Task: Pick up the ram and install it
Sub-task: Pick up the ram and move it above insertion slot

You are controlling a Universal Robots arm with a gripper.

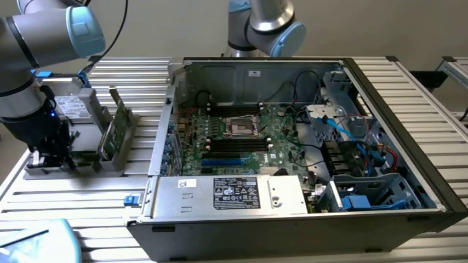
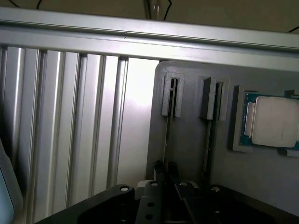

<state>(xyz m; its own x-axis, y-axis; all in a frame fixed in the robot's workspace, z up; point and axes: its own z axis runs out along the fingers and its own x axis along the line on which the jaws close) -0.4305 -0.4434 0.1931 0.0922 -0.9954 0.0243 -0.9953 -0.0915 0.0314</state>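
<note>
Ram [image 2: 168, 130] in grey holder [image 2: 187, 140] beside processor [image 2: 273, 122]

Arm [image 1: 29, 109] angled down at exterior view's left; wrist vertical; fingers [image 2: 159, 169] low, nipped close on ram [image 2: 170, 126].

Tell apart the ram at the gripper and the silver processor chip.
The ram stands on edge in the grey holder, seen as a thin dark strip; the processor chip lies flat in it. The ram is long and narrow; the processor chip is square and silver. The gripper is at the ram, apart from the processor chip. Both rest in the same holder.
</note>
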